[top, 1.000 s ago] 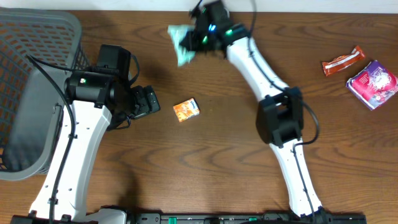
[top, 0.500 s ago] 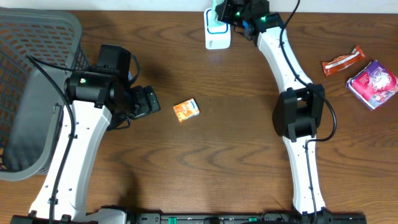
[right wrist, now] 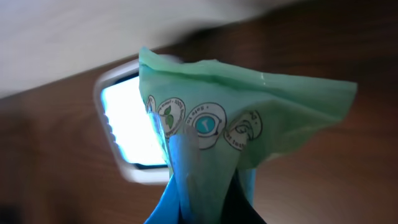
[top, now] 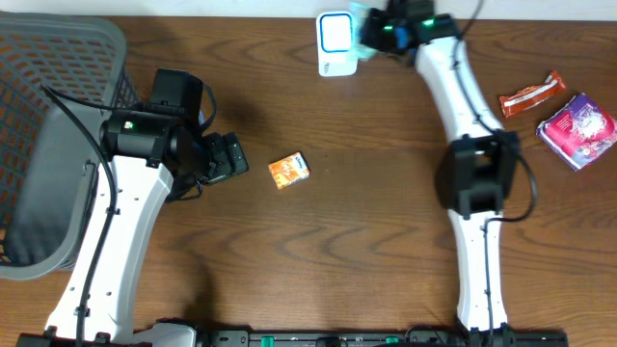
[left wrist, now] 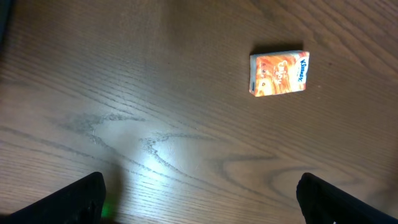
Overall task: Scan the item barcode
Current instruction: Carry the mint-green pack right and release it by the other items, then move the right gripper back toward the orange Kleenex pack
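Gripping the thin green plastic pouch (right wrist: 239,121) by one edge, right pincer (top: 378,29) is clamped; it seems light, floppy, slippery; left pincer (left wrist: 202,199) stands apart.

You've got a wooden table (top: 318,251) carrying a grey basket (top: 39,145) on the left, an orange tissue pack (top: 288,170) mid-table, a white scanner (top: 335,46) at the far edge, and a red wrapper (top: 531,94) beside a purple packet (top: 577,129) on the right.
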`<action>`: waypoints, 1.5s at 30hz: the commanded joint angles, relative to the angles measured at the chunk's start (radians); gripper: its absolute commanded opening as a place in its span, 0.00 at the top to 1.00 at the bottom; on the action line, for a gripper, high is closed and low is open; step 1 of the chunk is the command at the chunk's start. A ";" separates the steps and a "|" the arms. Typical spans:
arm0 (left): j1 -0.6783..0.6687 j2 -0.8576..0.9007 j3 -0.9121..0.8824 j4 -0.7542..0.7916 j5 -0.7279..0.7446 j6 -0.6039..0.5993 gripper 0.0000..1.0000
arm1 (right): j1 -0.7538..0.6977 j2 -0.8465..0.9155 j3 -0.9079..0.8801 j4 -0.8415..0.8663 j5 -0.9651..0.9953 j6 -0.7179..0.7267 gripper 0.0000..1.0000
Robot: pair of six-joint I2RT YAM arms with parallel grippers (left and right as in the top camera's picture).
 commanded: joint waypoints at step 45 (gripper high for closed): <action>0.003 0.003 0.006 0.000 -0.010 0.006 0.02 | -0.186 -0.439 -0.181 -0.526 -0.278 -0.339 0.14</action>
